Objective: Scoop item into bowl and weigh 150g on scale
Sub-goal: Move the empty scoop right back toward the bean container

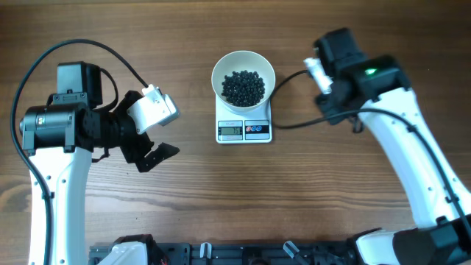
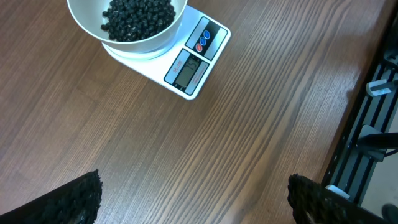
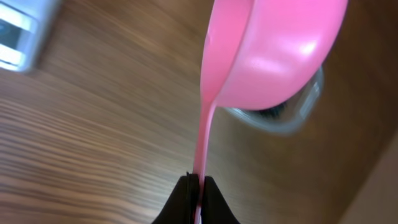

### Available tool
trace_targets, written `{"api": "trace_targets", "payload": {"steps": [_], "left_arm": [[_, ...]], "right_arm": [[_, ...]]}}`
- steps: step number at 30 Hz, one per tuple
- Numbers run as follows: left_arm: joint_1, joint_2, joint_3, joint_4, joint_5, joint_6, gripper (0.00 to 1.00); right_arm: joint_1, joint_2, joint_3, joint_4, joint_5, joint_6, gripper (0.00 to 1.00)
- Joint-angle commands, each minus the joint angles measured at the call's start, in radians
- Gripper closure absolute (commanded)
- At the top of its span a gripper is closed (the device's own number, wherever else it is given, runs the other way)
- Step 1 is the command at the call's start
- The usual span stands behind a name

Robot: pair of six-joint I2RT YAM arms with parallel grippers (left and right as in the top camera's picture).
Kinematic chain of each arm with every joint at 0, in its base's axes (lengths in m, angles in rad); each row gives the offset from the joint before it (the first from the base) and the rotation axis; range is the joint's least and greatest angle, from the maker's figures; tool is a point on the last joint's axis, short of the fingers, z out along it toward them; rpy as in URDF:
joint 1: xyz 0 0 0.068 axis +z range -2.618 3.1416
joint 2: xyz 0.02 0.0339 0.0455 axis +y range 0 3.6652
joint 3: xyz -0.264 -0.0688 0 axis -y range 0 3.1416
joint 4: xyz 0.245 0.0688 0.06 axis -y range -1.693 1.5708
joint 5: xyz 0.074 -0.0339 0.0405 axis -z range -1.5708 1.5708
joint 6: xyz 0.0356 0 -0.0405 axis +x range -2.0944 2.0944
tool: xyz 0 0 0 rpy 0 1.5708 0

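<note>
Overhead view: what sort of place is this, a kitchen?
Probably a robotics test bench, not a kitchen: a left arm and right arm stand at a wooden table, with a scale carrying a bowl of black beads.

No text, brand or number can be read anywhere. The grey LCD display (image 2: pixel 188 68) of the small flat white rectangular digital kitchen scale (image 1: pixel 244 130) is the one place for figures. In the left wrist view its digits are too faint to make out, and from overhead it is too small. Beside the display sit three small round buttons (image 2: pixel 200 46), one red and two blue, and any marks on them are too small to tell. In the right wrist view the scale's corner is a blur. The only lit sign is a small green light (image 1: pixel 372 72) on the right arm's black housing.
</note>
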Motion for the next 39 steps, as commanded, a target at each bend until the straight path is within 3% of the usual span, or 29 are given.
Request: {"api": "trace_targets", "payload": {"steps": [1,10,29,33,39], "left_arm": [[0.004,-0.011,0.021,0.000,0.026,0.020,0.00],[0.004,-0.011,0.021,0.000,0.026,0.020,0.00],[0.004,-0.011,0.021,0.000,0.026,0.020,0.00],[0.004,-0.011,0.021,0.000,0.026,0.020,0.00],[0.004,-0.011,0.021,0.000,0.026,0.020,0.00]], "right_arm": [[-0.097,0.008,0.013,-0.013,0.050,0.029,0.96],[-0.275,0.076,0.002,0.003,-0.076,-0.006,0.96],[-0.281,0.305,-0.006,0.076,-0.112,-0.019,0.96],[-0.283,0.305,-0.006,0.076,-0.112,0.005,0.87],[-0.283,0.305,-0.006,0.074,-0.119,0.006,0.85]]}}
